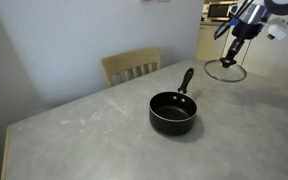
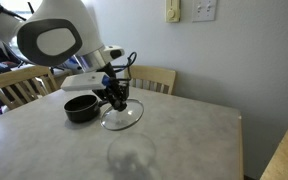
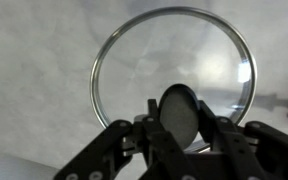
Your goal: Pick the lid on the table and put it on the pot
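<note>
In an exterior view: glass lid (image 1: 224, 72) tilted under the jaws at far end of grey surface (image 1: 84, 130), well apart from black saucepan (image 1: 173, 112); wooden chair (image 1: 132, 66) behind.

In an exterior view: lid (image 2: 124, 116) hangs tilted from jaws, saucepan (image 2: 81, 107) near it; can't tell if low rim touches surface.

Wrist view: jaws pinching black knob (image 3: 180, 112) from both sides, metal rim round clear glass w/ surface showing through.
</note>
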Motion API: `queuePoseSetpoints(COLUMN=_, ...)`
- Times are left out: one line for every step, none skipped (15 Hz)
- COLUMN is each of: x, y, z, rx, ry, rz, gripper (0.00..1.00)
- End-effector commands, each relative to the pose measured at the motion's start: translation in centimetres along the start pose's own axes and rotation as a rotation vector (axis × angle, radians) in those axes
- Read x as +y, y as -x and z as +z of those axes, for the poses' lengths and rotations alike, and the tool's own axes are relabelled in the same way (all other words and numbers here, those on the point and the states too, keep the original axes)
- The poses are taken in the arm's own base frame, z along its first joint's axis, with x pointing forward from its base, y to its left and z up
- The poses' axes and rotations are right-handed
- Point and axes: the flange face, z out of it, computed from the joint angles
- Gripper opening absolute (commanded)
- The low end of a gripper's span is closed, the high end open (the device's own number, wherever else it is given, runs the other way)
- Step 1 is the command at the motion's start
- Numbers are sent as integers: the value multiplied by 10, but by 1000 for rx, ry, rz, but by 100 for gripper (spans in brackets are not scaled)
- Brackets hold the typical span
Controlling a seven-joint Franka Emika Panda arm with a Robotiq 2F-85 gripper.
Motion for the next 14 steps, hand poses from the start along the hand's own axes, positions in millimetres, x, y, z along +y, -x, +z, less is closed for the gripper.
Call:
queuePoseSetpoints(x=-12, y=-4, z=-28, rx=6, ry=26, rz=-21, gripper=15)
queuePoseSetpoints(x=-17, y=-9, z=-33, rx=12, ry=32, rz=-28, gripper=15)
queuePoseSetpoints(x=-22, y=-13, z=-37, rx=19, ry=37, rz=-38, gripper=15)
queuePoseSetpoints(x=-27, y=-18, z=-40, rx=24, ry=41, rz=-44, gripper=15)
queuePoseSetpoints(x=-33, y=-23, z=-43, rx=30, ry=44, rz=-51, gripper=15)
queuePoseSetpoints(x=-40, y=-27, z=-45, rx=32, ry=44, rz=-59, gripper=15)
queuePoseSetpoints(x=-45, y=-32, z=-47, rx=32, ry=43, rz=-63, gripper=15)
queuePoseSetpoints(x=-52, y=-36, z=-48, rx=32, ry=40, rz=-68, gripper=15)
queuePoseSetpoints(x=-58, y=-40, z=-49, rx=28, ry=38, rz=-73, gripper=15)
queuePoseSetpoints(x=-65, y=-46, z=-50, rx=26, ry=33, rz=-78, gripper=15)
queuePoseSetpoints(x=-72, y=-50, z=-51, rx=24, ry=29, rz=-81, gripper=15)
queuePoseSetpoints(x=-80, y=-56, z=-54, rx=21, ry=25, rz=-84, gripper=15)
queuePoseSetpoints(x=-88, y=-60, z=-55, rx=19, ry=19, rz=-87, gripper=15)
queuePoseSetpoints(x=-97, y=-66, z=-57, rx=22, ry=14, rz=-94, gripper=15)
